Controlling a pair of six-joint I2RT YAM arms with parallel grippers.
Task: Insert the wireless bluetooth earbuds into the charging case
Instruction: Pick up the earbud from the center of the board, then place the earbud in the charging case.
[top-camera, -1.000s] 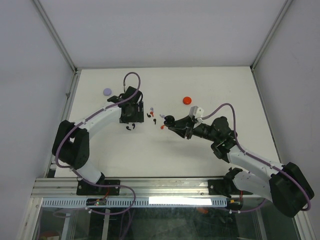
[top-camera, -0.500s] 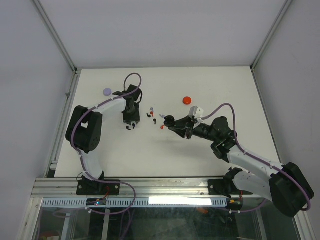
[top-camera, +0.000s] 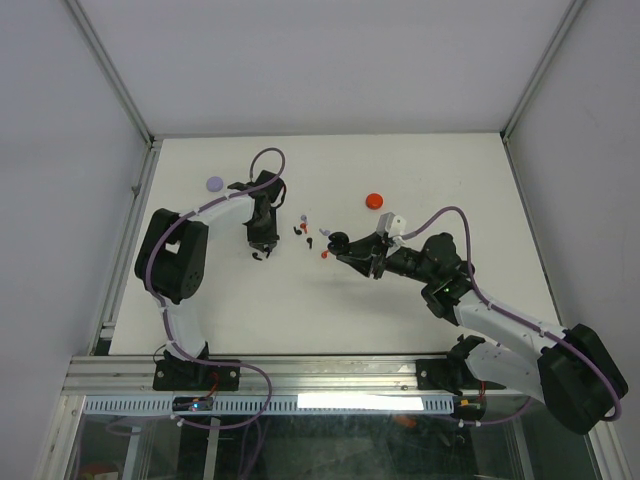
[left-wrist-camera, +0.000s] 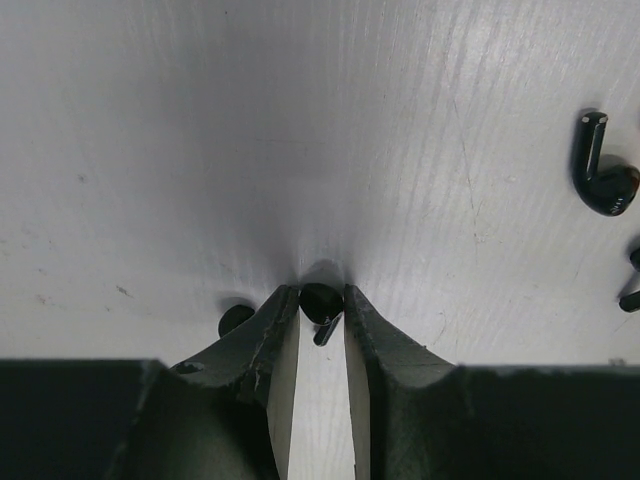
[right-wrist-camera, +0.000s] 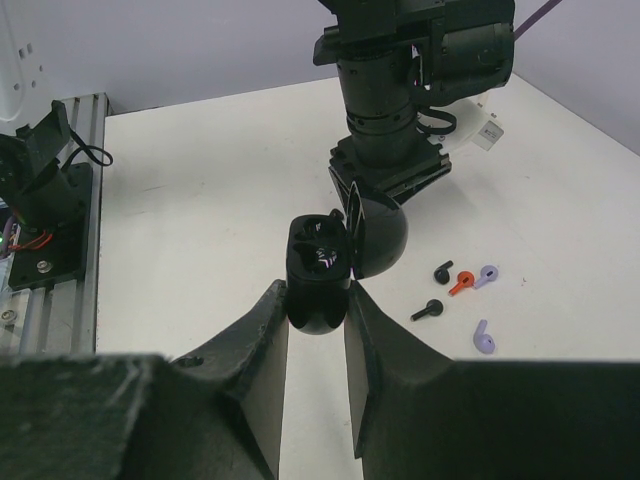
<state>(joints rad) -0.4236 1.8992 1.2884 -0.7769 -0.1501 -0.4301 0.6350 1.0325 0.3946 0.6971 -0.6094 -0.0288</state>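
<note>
Jaws of both arms are seen above the white worktop (top-camera: 420, 170). The open black charging case (right-wrist-camera: 318, 275) is pinched between the right jaws, lid up. A black earbud (left-wrist-camera: 321, 300) is gripped at the left jaws' tips; a second black earbud (left-wrist-camera: 603, 180) lies well to their right.

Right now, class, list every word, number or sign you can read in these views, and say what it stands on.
None can be read.
The black case, earbuds, lavender case and red case show no print.
The white block in the right wrist view is too small to tell.
</note>
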